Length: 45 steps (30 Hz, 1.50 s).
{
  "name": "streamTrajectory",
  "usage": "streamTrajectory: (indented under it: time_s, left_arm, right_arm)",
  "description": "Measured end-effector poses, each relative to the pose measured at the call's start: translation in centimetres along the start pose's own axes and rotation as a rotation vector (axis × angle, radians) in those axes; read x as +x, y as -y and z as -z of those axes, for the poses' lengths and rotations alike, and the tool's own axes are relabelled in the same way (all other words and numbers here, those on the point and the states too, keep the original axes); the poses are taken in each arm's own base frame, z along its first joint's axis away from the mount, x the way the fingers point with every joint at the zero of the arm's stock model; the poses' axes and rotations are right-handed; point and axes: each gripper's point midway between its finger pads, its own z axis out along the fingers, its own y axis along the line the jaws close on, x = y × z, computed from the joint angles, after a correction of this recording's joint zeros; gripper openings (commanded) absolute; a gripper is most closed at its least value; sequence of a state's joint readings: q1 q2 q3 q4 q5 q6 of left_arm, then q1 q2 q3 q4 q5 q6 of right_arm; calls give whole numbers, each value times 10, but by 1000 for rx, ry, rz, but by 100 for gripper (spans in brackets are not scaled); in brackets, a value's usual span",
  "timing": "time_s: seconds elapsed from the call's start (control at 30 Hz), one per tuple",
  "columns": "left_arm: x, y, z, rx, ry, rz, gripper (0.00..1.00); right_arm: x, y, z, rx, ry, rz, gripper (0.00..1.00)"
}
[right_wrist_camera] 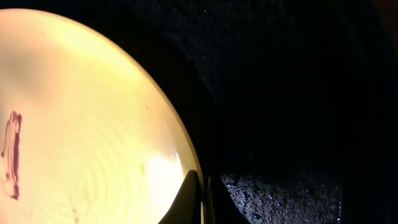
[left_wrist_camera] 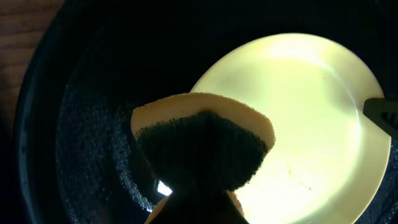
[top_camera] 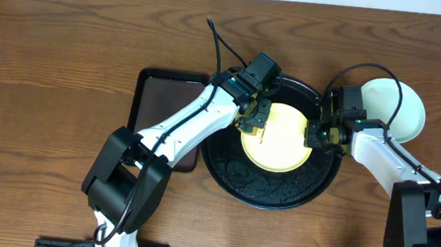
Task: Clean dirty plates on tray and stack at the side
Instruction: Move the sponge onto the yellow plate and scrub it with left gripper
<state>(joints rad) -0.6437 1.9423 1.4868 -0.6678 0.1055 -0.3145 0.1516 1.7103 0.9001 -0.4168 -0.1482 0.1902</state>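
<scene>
A pale yellow plate (top_camera: 277, 136) lies in the round black tray (top_camera: 266, 193). My left gripper (top_camera: 253, 120) is shut on a yellow sponge with a dark scouring face (left_wrist_camera: 202, 146), held at the plate's left edge (left_wrist_camera: 311, 118). My right gripper (top_camera: 315, 136) is shut on the plate's right rim, one finger on each side of it (right_wrist_camera: 200, 199). A dark reddish smear (right_wrist_camera: 11, 155) shows on the plate (right_wrist_camera: 93, 118) in the right wrist view. Pale mint-blue plates (top_camera: 402, 107) sit on the table to the right of the tray; how many I cannot tell.
A dark brown rectangular tray (top_camera: 166, 103) lies left of the black tray, partly under my left arm. The black tray's floor is wet and speckled (left_wrist_camera: 93, 149). The right fingertip shows at the plate's far edge in the left wrist view (left_wrist_camera: 382, 113).
</scene>
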Motion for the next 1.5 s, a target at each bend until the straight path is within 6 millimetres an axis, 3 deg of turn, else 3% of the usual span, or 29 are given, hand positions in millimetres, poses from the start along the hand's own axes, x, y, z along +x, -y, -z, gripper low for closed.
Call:
streamTrajectory:
  time_s: [0.27,0.4,0.6,0.63,0.77,0.87,1.5]
  left_arm:
    - [2,15,-7,14,9,-33,8]
    - [15,19,-30,1,-39,-51,7]
    - [30,9,-63,-41,-103,-50,8]
    - [30,9,-63,-44,-102,-50,13]
    - [29,8,-63,-51,-100,-49,15]
    - [29,8,-63,-53,-99,-48,7]
    - [22,14,-71,-55,-58,-66,7]
  right_arm:
    - [0,0,0,-1,1,0,1]
    - [0,0,0,-1,1,0,1]
    - [0,0,0,-1,1,0,1]
    - [0,0,0,-1,1,0,1]
    - [0,0,0,-1,1,0,1]
    - [0,0,0,-1,1,0,1]
    - [0,0,0,-1,1,0,1]
